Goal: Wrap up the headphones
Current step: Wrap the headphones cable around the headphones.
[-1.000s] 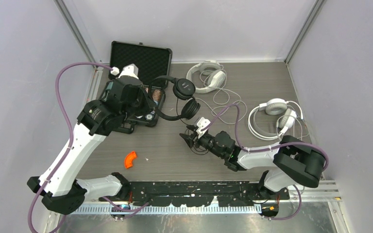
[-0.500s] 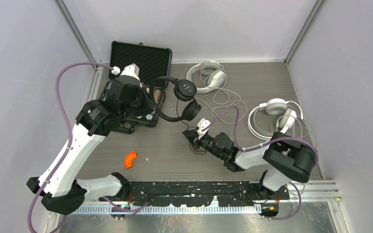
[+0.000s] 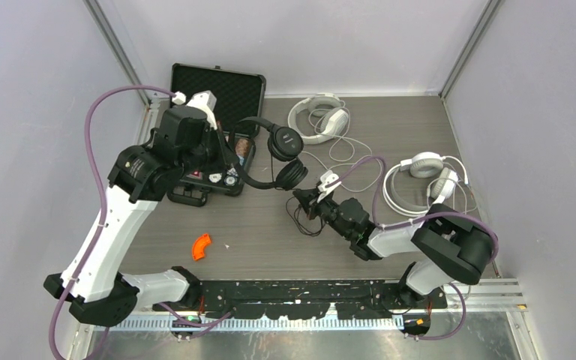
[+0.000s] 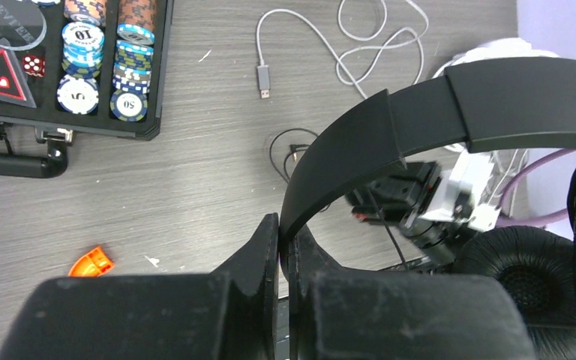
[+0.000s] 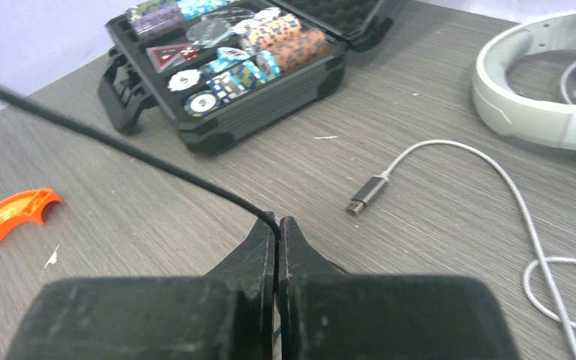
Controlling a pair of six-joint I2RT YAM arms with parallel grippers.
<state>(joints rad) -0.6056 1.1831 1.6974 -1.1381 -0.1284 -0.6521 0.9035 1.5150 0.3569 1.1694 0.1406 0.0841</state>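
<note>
Where the tabletop [image 3: 270, 251] meets the two arm bases, an orange curved scrap [image 3: 202, 246] lies alone on the grey wood grain, left of centre. Just past it and to the right, the right claw [image 5: 278, 225] is pinched tight on the thin black cord [image 5: 120, 146], which climbs away from its tips toward the left. Slack loops of that cord lie on the tabletop beneath the claw. A USB plug [image 5: 366, 195] on a pale cord rests just beyond the tips, not touching them.

Farther in are the black headphones [image 3: 283, 156], just beyond the right claw in the overhead view. The left claw [image 4: 283, 234] has its fingers closed flat on the headband near its middle, and the band arches up and away to the right. The headset looks lifted off the tabletop, with the right arm's wrist showing under the arch in the left wrist view.

An open black case [image 3: 217, 94] of poker chips sits at the far left, partly covered from above by the left wrist. Its foam-lined lid stands up toward the back wall.

A white headset [image 3: 319, 118] lies at the far edge near centre. A second white headset [image 3: 424, 176] lies toward the right side, and pale cords trail loosely between the two. Plain pale walls close in the tabletop on three sides, with metal posts in the far corners.
</note>
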